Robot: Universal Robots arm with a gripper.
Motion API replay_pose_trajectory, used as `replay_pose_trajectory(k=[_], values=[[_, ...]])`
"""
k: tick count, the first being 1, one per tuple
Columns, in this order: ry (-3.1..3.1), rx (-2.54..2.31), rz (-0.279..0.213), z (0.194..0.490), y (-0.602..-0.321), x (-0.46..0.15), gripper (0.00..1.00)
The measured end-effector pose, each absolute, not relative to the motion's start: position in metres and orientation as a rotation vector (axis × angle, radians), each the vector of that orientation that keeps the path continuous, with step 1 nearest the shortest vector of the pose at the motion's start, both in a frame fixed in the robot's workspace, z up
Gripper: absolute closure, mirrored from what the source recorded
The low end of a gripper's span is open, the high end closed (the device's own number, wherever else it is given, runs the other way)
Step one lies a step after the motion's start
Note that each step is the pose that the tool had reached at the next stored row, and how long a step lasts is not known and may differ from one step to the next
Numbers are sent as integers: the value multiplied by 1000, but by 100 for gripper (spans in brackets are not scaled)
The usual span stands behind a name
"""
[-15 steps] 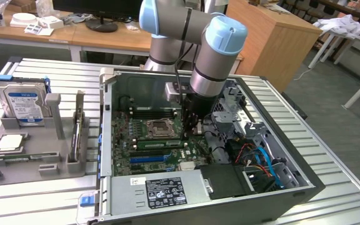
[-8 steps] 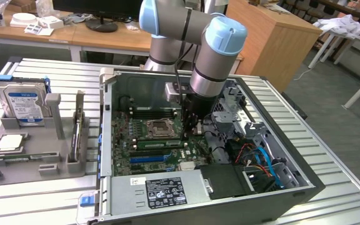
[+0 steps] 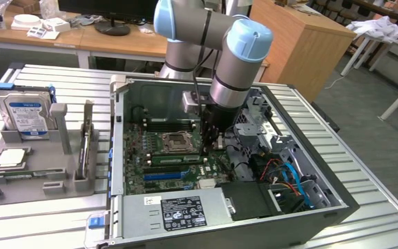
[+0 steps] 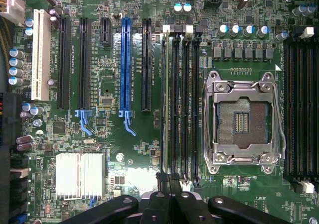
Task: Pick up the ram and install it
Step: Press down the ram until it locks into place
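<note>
- The silver-grey power supply box (image 3: 182,210) sits nearest, at the front of the open computer case (image 3: 337,202).
- The gripper (image 3: 211,146) hangs over the motherboard (image 3: 159,174), its fingers pressed together.
- The ram (image 3: 176,158), a thin green stick, stands in a slot just left of the gripper.
- A hard drive (image 3: 23,115) stands in the grey holder (image 3: 40,176), far left.

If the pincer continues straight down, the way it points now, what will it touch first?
Most likely the memory slots beside the CPU socket on the motherboard. The shut pincer points down over that bank. A ram stick may already sit there; the depth is unclear.
</note>
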State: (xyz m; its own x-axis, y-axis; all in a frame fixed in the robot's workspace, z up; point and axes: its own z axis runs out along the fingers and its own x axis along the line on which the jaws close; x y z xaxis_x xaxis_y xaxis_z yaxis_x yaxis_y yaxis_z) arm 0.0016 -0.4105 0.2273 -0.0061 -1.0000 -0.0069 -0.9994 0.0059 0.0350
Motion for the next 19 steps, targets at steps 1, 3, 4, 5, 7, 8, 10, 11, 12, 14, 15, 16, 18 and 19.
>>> replay_pose_trajectory(k=[1, 3, 4, 5, 7, 8, 10, 11, 12, 14, 15, 16, 18, 19], values=[[-2214, 2200, -46, 227, -411, 2, 89], [-2214, 2200, -46, 227, -411, 2, 89], [-2214, 2200, -46, 227, -411, 2, 89], [-2214, 2200, -46, 227, -411, 2, 89], [-2214, 2200, -46, 227, -411, 2, 89], [-2214, 2201, -46, 227, -411, 2, 89], [-2214, 2201, -46, 226, -411, 2, 89], [-2214, 2200, -46, 226, -411, 2, 89], [-2214, 2200, -46, 225, -411, 2, 89], [-2214, 2200, -46, 225, -411, 2, 89], [-2213, 2200, -46, 225, -411, 2, 89], [-2214, 2200, -46, 225, -411, 2, 89], [-2214, 2200, -46, 225, -411, 2, 89], [-2214, 2200, -46, 225, -411, 2, 89]])
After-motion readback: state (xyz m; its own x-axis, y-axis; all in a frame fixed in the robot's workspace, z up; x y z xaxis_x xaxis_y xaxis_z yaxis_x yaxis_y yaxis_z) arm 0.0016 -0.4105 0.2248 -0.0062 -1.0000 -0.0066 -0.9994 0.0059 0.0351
